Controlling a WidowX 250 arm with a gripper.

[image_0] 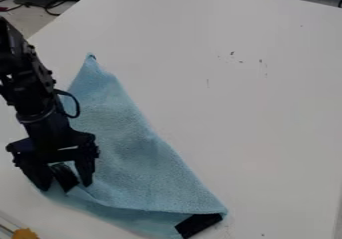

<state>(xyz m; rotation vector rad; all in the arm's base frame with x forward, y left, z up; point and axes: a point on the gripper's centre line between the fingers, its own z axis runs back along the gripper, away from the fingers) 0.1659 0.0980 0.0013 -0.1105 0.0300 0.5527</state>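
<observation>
Cloth [137, 153] lies toward the table's [267, 123] left edge, long axis slanting down and rightward, the gripper [65, 184] over its lower-left corner, fingers spread, any hold on it unclear.

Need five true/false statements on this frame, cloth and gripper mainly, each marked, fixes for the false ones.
1. The gripper is at the lower-left part of the blue cloth. True.
2. The cloth is bunched into a ball. False: it is spread in a rough triangle.
3. A black patch shows at the cloth's lower-right corner. True.
4. The table is dark green. False: it is white.
5. The gripper's fingers are pressed together. False: they stand apart.
</observation>
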